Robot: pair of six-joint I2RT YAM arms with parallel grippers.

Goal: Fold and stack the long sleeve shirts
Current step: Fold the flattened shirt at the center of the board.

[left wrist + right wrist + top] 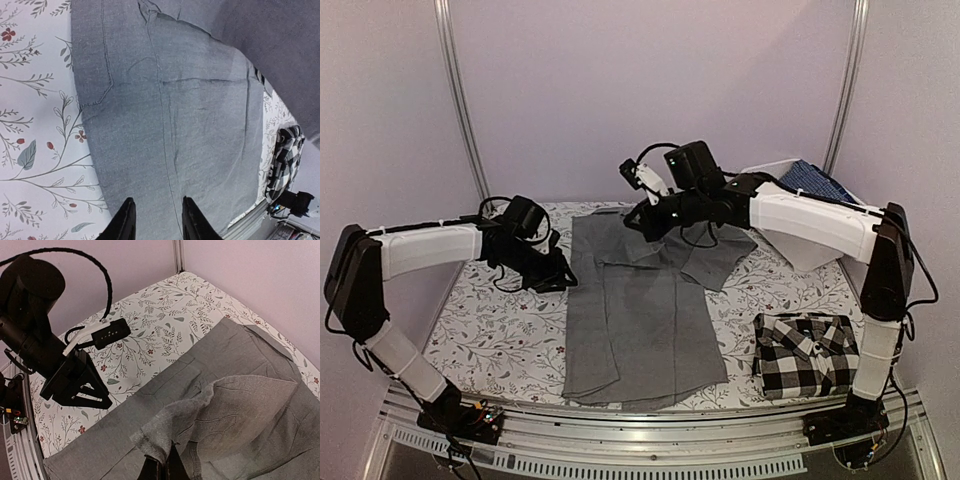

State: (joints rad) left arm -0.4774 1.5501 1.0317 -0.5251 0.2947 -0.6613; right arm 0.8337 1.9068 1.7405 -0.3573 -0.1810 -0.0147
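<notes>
While the grey shirt is spread flat on the tabletop, its long axis is seen in the overhead view to run from 12 o'clock, where the collar lies, down to 6 o'clock at the near edge. The right claw is closed on a bunched part of this shirt near its far end, at about 1 o'clock from the shirt's middle, and that cloth is held lifted off the rest. From the right wrist, the cloth is seen pinched at the right claw and draped over the grey shirt.

The left claw is open and empty, and is placed just beside the shirt's 9 o'clock edge. The checked shirt is already folded and set at 4 o'clock, apart from the grey one.

The coming move is judged to be a fold across the long axis, toward 9 o'clock, carried by the right arm.
</notes>
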